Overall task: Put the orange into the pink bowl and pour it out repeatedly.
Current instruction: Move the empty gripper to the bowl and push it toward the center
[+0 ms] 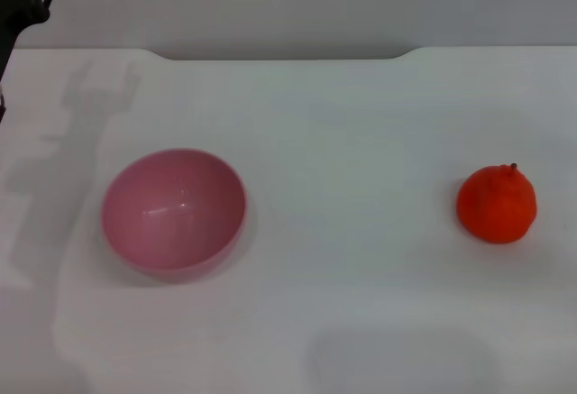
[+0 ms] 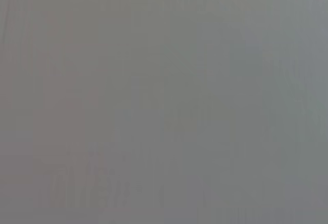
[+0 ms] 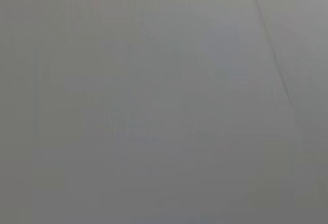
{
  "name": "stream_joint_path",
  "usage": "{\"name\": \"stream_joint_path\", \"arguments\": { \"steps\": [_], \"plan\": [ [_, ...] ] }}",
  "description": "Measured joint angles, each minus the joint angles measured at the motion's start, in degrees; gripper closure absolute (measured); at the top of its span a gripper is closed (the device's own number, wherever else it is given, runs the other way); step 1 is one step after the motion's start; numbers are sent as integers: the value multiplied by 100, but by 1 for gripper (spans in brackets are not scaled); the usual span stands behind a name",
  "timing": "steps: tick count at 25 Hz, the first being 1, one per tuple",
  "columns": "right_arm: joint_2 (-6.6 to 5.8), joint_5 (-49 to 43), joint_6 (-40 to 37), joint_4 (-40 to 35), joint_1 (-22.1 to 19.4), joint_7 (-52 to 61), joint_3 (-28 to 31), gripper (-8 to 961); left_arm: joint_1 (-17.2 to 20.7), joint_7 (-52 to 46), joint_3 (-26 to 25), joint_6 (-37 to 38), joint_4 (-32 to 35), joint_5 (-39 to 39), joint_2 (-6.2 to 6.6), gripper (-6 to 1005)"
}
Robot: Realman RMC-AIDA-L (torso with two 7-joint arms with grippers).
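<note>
The orange (image 1: pixel 497 205) is sitting on the right side of the white table (image 1: pixel 361 123), stem nub pointing up, with nothing touching it. Well apart from it, over on the left, the pink bowl (image 1: pixel 173 211) is standing upright and empty, mouth open to the ceiling.

Only a dark bit of the left arm (image 1: pixel 25 6) is showing, at the far left corner, raised above the table; I cannot tell whether its claw is open or closed. The right gripper is not showing anywhere, and both wrist cameras are giving only blank grey.

To my eye the first pick is what's pending. The fruit is round and lumpy, so coming straight down over it, closing across its widest part, and releasing low inside the bowl seems wisest, lest it roll.
</note>
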Motion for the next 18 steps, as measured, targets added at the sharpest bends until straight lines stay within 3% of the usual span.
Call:
{"name": "stream_joint_path", "arguments": {
  "steps": [18],
  "plan": [
    [-53, -10, 349, -37, -86, 24, 2, 498, -78, -77, 412, 105, -38, 18, -16, 311]
  ]
}}
